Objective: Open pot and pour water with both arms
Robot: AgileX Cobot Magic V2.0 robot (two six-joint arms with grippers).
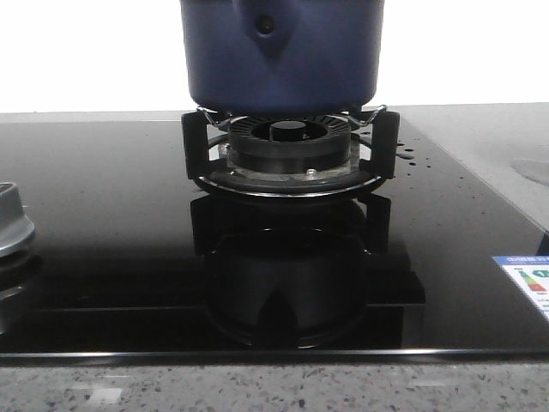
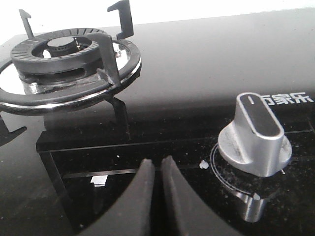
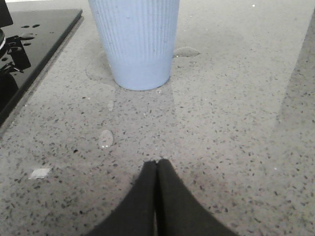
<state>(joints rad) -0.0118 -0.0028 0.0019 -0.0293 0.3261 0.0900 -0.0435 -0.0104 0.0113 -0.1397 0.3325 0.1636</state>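
Note:
The navy-blue pot [image 1: 283, 51] sits on the burner grate [image 1: 290, 154] at the back centre of the black glass hob. Its handle bracket with one dark rivet faces me. The frame cuts off its top, so its lid is out of view. Neither gripper appears in the front view. In the left wrist view my left gripper [image 2: 157, 164] hangs shut and empty, low over the glass. My right gripper [image 3: 157, 163] is shut and empty above the speckled stone counter. The pot shows in neither wrist view.
A bare burner with its grate [image 2: 69, 54] and a silver knob [image 2: 256, 137] lie beyond the left fingers. A pale blue ribbed cup [image 3: 138, 44] stands on the counter ahead of the right gripper, with water drops around it. A grey metal cap [image 1: 13, 225] sits at the hob's left.

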